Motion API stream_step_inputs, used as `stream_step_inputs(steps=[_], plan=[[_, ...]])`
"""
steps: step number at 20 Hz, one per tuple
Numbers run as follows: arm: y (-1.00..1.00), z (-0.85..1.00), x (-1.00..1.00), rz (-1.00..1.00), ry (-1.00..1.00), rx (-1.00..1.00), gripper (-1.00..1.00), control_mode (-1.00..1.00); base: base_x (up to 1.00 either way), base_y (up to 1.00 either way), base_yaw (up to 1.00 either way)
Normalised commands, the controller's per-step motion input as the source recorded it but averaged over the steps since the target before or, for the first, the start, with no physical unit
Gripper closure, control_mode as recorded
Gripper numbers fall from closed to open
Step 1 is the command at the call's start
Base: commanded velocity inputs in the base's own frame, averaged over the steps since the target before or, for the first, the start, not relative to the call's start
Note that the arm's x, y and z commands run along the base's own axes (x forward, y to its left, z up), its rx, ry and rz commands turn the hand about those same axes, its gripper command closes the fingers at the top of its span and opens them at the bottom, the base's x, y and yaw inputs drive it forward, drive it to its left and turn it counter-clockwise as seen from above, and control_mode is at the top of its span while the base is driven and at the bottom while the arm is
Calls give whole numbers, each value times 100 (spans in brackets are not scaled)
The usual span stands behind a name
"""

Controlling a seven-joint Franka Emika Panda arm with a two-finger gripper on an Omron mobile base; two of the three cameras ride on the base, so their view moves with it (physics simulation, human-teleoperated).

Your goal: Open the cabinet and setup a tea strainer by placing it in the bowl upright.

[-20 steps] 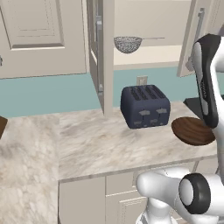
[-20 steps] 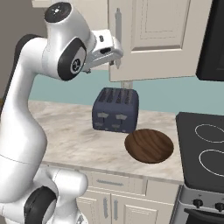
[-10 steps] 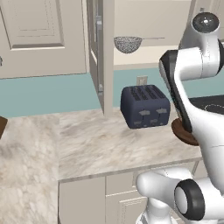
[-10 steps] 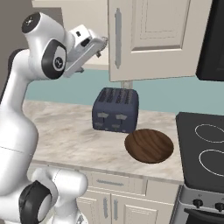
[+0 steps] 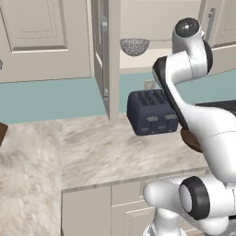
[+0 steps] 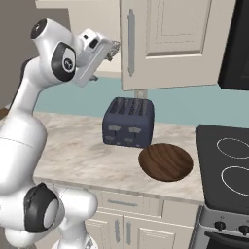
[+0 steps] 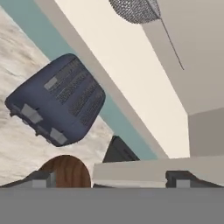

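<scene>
Left base view: one strainer (image 5: 134, 46) sits on the shelf of the open cabinet (image 5: 156, 18), its mesh bowl set back from the shelf's front edge. The left door (image 5: 102, 50) stands swung out edge-on toward the camera. The arm rises in front of the cabinet's right half, and its hand is hidden behind its own links here. One dark blue toaster (image 5: 151, 112) stands on the table (image 5: 101, 147) below the shelf, with bare marble to its left and front. A sliver of the one bowl (image 5: 190, 138) peeks out behind the arm, right of the toaster.

Right base view: the jaws (image 6: 115, 48) point toward the cabinet interior beside the right door (image 6: 165, 41); their spread is hard to read from this side. The toaster (image 6: 128, 122) sits on the table (image 6: 68, 146) with the bowl (image 6: 166, 161) just beside its front right corner, near the table's front edge and the stove (image 6: 228, 170).

Hand view: the jaws (image 7: 111, 180) stand wide and hold nothing. The strainer (image 7: 133, 9) lies well ahead of them at the frame's top, on the pale shelf (image 7: 131, 78), with open shelf between. The toaster (image 7: 59, 103) and bowl (image 7: 65, 171) lie lower left.
</scene>
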Motion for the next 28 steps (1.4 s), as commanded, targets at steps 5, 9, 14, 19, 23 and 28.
stream_step_inputs(steps=[5,9,14,19,23,28], plan=[[0,0,50,0,28,-31,-100,-100,0,0,0],[-6,0,40,0,21,-33,-100,-100,0,0,0],[-31,0,27,0,18,-24,-100,-100,0,0,0],[-49,0,4,0,20,-14,-100,-100,0,0,0],[-37,0,0,0,22,-13,-100,-100,0,0,0],[-32,0,-18,-3,19,-13,-100,-100,0,0,0]])
